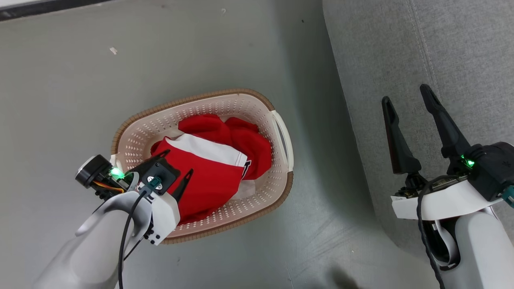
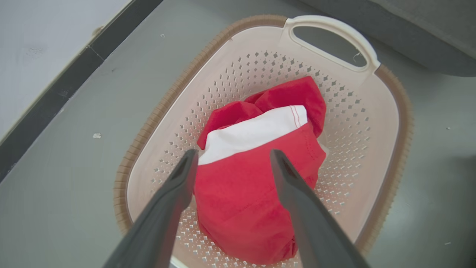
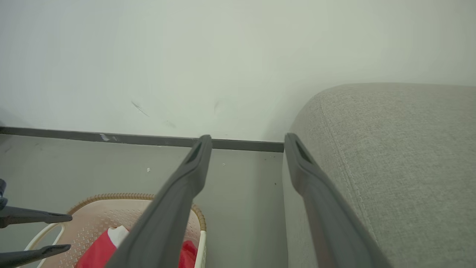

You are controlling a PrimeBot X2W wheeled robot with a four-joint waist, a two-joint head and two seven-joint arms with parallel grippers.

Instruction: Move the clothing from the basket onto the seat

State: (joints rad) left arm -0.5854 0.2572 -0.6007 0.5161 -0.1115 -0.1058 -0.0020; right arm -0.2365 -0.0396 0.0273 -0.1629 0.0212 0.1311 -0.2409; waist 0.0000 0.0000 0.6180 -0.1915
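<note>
The clothing [image 1: 213,176], red with a broad white band, lies bunched in the cream basket [image 1: 257,108] on the grey floor. My left gripper [image 1: 178,162] hangs open just above the pile at the basket's near-left end. In the left wrist view its fingers straddle the clothing [image 2: 241,193] without touching it, inside the basket [image 2: 260,63]. My right gripper [image 1: 405,94] stands open and empty over the edge of the grey seat [image 1: 441,48]. The right wrist view shows that gripper [image 3: 248,138] beside the seat [image 3: 390,149], with the basket [image 3: 111,212] and clothing [image 3: 96,249] below left.
The basket stands on grey floor [image 1: 80,100] a short gap left of the sofa. A pale wall with a dark baseboard [image 3: 74,136] runs behind. A small scrap [image 1: 113,50] lies on the floor at the far left.
</note>
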